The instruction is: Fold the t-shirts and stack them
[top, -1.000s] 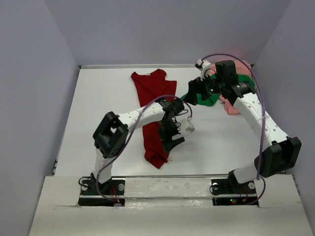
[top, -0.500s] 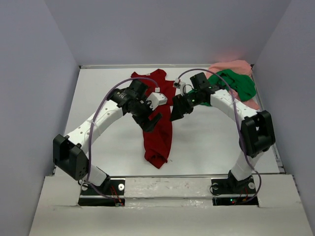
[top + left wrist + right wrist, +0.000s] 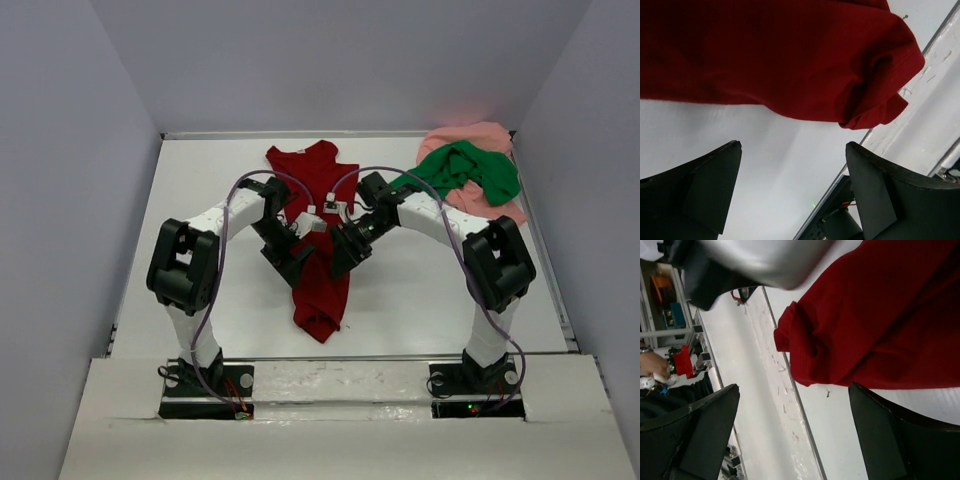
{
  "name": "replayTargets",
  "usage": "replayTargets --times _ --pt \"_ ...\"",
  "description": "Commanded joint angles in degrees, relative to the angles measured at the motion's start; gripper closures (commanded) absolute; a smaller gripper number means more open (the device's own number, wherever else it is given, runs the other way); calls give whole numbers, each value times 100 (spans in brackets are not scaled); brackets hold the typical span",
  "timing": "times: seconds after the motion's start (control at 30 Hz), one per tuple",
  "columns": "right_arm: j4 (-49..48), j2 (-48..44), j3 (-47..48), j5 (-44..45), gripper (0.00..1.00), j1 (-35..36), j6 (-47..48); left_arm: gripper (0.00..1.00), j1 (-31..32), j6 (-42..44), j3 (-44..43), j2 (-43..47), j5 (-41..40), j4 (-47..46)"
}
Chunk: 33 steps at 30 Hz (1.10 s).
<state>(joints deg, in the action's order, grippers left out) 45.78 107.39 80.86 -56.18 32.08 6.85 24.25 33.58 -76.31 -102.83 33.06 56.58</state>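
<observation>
Dark red cloth t-shirt [image 3: 322, 185] flat, centre. Left gripper [image 3: 792, 145], right gripper [image 3: 795, 386] flank it, jaws wide, nothing held. Bright green t-shirt [image 3: 468, 168] crumpled atop pale salmon-pink t-shirt [image 3: 478, 133], far right.

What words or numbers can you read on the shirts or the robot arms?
None can be read.
The dark red cloth t-shirt is plain, no print.
The bright green cloth t-shirt and the pale salmon pink cloth t-shirt show no lettering.
The small white blocks on the arms are too small to tell.
</observation>
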Motion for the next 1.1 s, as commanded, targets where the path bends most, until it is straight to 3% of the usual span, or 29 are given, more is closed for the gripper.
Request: replayTargets --times 0.0,0.13,0.33,0.6,0.8,0.9,0.93,1.0,1.03,1.07 --pt "-121 18 -228 -410 4 307 106 7 -78 1008 178 -298 771 722" --pt "-218 97 -316 -542 4 396 80 9 -87 1615 249 -484 1062 829" --pt "-263 299 -264 -753 4 396 158 9 -96 1511 143 -625 1282 443" --pt "-306 -51 -167 -394 5 396 185 10 -70 703 660 -343 1247 -865" --pt "-728 -710 -185 432 5 396 -8 14 -61 -88 969 -343 957 -1755" --pt "-798 -1000 -106 547 5 256 -17 34 -61 -475 987 -317 983 -2175" --pt "-816 -1053 -97 556 5 255 -17 48 -61 -545 969 -334 1001 -2247" --pt "-825 -1159 -88 626 5 63 -26 64 -52 -721 838 -448 1062 -2379" --pt "-834 -1203 -88 609 5 -42 -43 78 -43 -817 785 -484 1071 -2414" --pt "-834 -1229 -97 617 5 -43 -61 85 -34 -862 776 -519 1062 -2502"
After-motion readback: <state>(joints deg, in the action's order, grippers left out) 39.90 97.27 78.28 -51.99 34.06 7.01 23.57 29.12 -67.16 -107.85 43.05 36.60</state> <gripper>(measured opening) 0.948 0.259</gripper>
